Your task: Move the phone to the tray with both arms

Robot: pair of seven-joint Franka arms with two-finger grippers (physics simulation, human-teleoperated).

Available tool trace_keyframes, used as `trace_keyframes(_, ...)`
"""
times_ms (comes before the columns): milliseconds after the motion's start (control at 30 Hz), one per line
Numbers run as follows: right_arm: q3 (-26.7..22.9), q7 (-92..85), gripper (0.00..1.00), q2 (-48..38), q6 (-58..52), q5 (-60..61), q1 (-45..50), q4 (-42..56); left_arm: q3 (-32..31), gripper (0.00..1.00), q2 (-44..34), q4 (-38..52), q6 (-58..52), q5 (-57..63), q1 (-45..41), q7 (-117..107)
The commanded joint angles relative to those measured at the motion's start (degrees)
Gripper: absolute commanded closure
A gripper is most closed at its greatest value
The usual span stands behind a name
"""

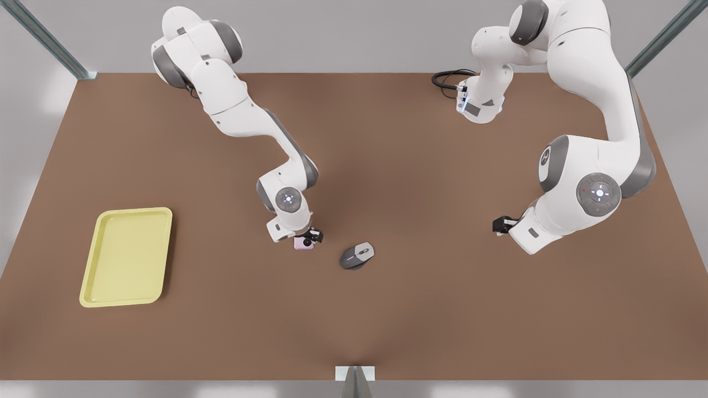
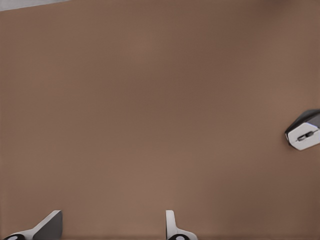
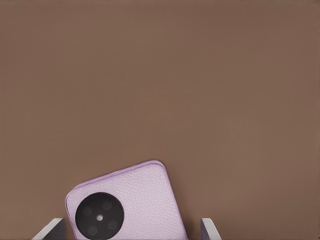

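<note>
**Front view: phone reached, not yet carried**

Front view was taken as a clock face centred on the table [image 1: 387, 331]. The phone [image 1: 303, 244] was seen lying flat just left of centre, toward 8 o'clock, with the right gripper [image 1: 310, 236] lowered directly over it. The tray [image 1: 99, 260] was found far out at 9 o'clock, well apart from the phone, with nothing in it. The mouse [image 1: 357, 256] lay beside the phone at about 6 o'clock, apart from it.

In the right wrist view the phone [image 3: 125, 205] was framed between two spread fingertips [image 3: 50, 230], which stood to either side without visibly pressing on it; the fingers were judged parted, with no grasp made. The left gripper [image 1: 500, 224] was held out at 3 o'clock above bare table, waiting; in its wrist view its fingertips [image 2: 47, 225] were spread wide with nothing between them, and the mouse [image 2: 304, 131] was seen farther off.

Only the approach was judged done. Grasping, lifting, carriage across to 9 o'clock and release into the tray were all left.
</note>
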Motion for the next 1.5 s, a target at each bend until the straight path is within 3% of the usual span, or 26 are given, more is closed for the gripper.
trace_keyframes(0, 0.0, -4.7, 0.0, -0.1, 0.4, -0.2, -0.2, 0.0, 0.0, 0.0, -0.1, 0.0, 0.0, 0.0, 0.0, 1.0)
trace_keyframes(1067, 0.5, -13.2, 0.0, 1.0, 0.7, -0.2, -0.3, 0.1, 0.0, 0.0, 0.1, 0.0, 0.1, 0.1, 0.0, 1.0)
trace_keyframes(1133, 0.5, -13.4, 0.07, 1.0, 0.6, -0.2, -0.3, 0.2, 0.0, 0.0, 0.1, 0.0, 0.0, 0.1, 0.0, 1.0)
trace_keyframes(1467, 0.6, -13.4, 0.2, 1.4, 0.6, -0.2, -0.3, 0.4, 0.0, 0.0, 0.1, 0.0, 0.1, 0.1, 0.0, 1.0)
